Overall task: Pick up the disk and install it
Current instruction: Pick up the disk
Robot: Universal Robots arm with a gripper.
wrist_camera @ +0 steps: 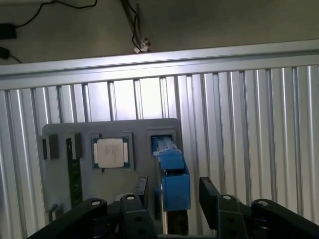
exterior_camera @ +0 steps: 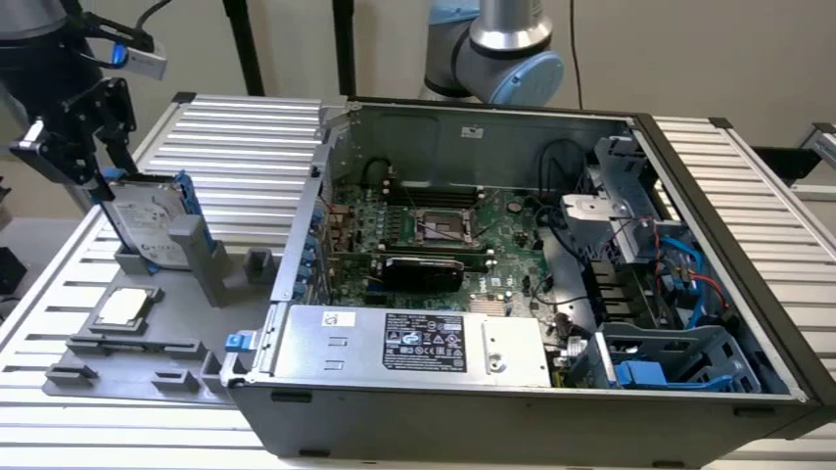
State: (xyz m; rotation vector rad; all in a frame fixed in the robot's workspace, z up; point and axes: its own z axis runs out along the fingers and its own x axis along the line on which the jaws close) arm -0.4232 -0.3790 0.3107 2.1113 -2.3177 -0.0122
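The disk (exterior_camera: 141,220) stands on edge in a slot of the grey fixture (exterior_camera: 144,348) at the exterior view's left, silver with a blue plastic frame. My black gripper (exterior_camera: 108,174) hangs right above its top edge. In the wrist view the gripper (wrist_camera: 173,188) is open. One of its fingers (wrist_camera: 141,191) stands on each side of the disk's blue frame (wrist_camera: 172,174), with a small gap on both sides.
A small square silver chip (exterior_camera: 124,305) lies in the fixture beside the disk. The open computer case (exterior_camera: 523,127) sits to the exterior view's right, with a motherboard, cables and a drive cage (exterior_camera: 692,343) holding a blue caddy (exterior_camera: 647,374). Ribbed aluminium table (exterior_camera: 249,127) all around.
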